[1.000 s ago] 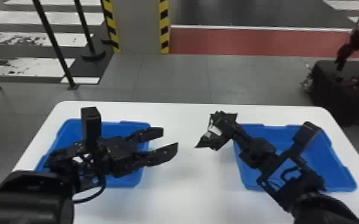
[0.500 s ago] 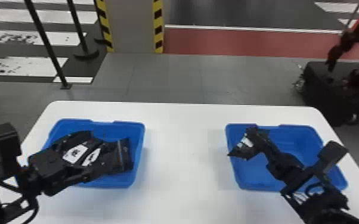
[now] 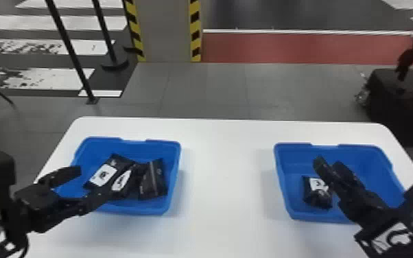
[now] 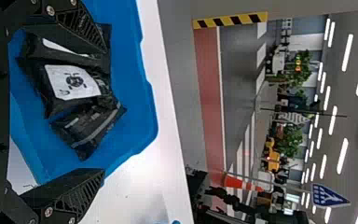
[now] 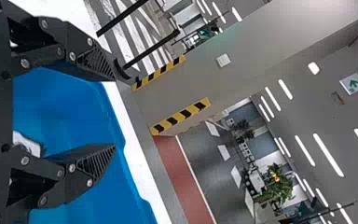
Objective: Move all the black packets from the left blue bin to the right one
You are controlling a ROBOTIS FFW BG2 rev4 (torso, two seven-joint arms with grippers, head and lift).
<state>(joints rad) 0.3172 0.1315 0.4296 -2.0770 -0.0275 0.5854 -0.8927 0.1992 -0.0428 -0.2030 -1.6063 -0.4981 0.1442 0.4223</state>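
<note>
Packets (image 3: 104,175) lay in the left bin (image 3: 140,208); above it the left gripper (image 3: 94,183) gaped empty, pickup apparently in hand, needing lowering and closing; rightward of it, the right gripper (image 5: 114,112), spread and empty, was over the right bin (image 3: 312,216), which held one packet (image 3: 314,197).

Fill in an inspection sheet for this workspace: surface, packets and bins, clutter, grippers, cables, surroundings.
Surface: white table, carrying both bins.
Job's things: left blue bin holds at least three black packets, bunched together, some with white labels; right blue bin holds at least one, a white-labelled packet.
Clutter: nothing seen.
Grippers: left gripper open, at the left bin; right gripper open, over the right bin. Nothing held in either.
Cables: black cable looping at the left arm.
Surroundings: grey column with yellow-black edge strips, and black posts, beyond the table.
</note>
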